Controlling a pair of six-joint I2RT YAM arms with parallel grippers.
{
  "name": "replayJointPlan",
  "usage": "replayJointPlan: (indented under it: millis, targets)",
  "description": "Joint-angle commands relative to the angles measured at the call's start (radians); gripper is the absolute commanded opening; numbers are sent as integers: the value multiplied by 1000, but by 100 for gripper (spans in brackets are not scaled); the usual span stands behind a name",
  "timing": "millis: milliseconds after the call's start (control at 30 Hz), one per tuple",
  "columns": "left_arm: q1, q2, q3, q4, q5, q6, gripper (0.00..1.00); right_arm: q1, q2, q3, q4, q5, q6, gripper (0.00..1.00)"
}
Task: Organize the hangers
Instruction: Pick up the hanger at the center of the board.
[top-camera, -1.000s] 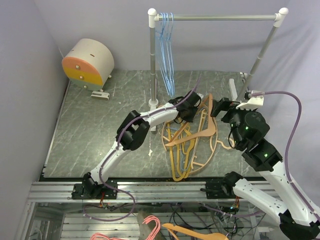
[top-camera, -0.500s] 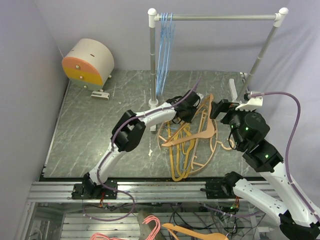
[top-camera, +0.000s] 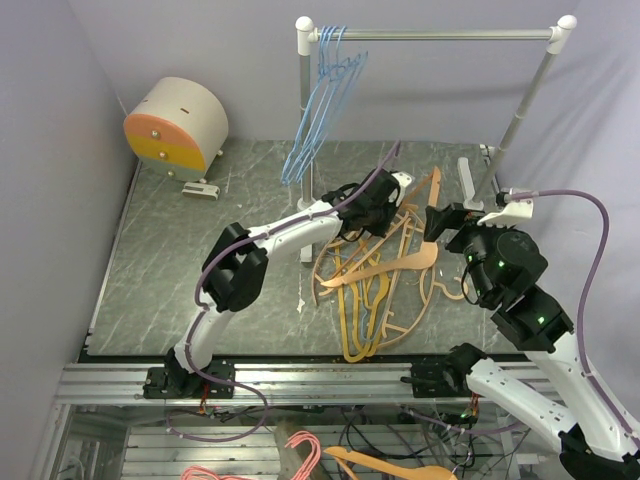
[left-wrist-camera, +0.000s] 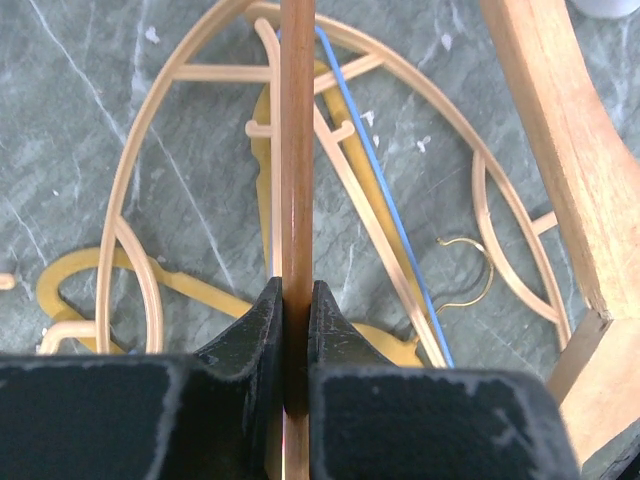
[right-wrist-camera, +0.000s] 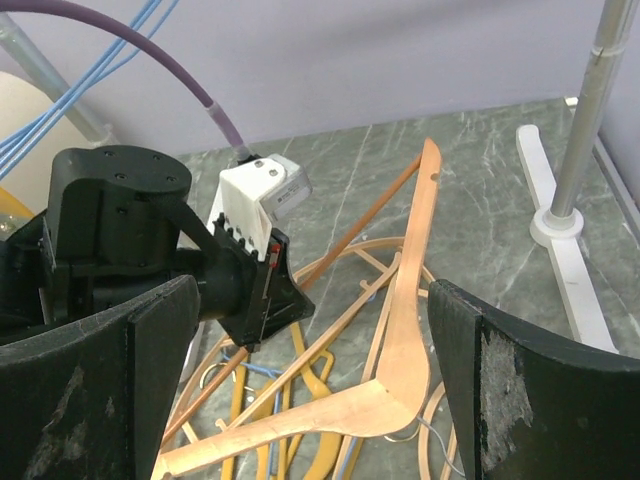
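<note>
My left gripper (top-camera: 388, 203) (left-wrist-camera: 297, 300) is shut on the thin crossbar (left-wrist-camera: 297, 150) of a tan wooden hanger (top-camera: 395, 265) (right-wrist-camera: 400, 390), which is held tilted above the pile. Below it on the table lies a tangle of hangers (top-camera: 365, 305): yellow ones, pale tan curved ones (left-wrist-camera: 130, 200) and a thin blue wire one (left-wrist-camera: 400, 230). Several light-blue wire hangers (top-camera: 318, 105) hang from the rail (top-camera: 440, 34) near its left end, swung out to the left. My right gripper (top-camera: 443, 220) (right-wrist-camera: 315, 330) stands open just right of the held hanger, nothing between its fingers.
The rack's left post (top-camera: 306, 150) stands right behind my left arm; its right post (top-camera: 522, 110) and white foot (top-camera: 466, 180) are by my right arm. A round cream-and-orange drawer box (top-camera: 175, 125) sits at the back left. Pink hangers (top-camera: 300, 450) lie below the table's front edge.
My left gripper has moved back and to the right, lifting the wooden hanger with it. The blue hangers on the rail have swung out to the left. The right gripper has hardly moved.
</note>
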Motion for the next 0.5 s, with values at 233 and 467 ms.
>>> replayJointPlan:
  millis: [233,467]
  targets:
    - [-2,-66,27,10,-15,11,7,-1,-48,-1,-17,9,28,97]
    - [-3,-194,58,-81,-20,53,7,-1,-198,-8,114,-129,-31,97]
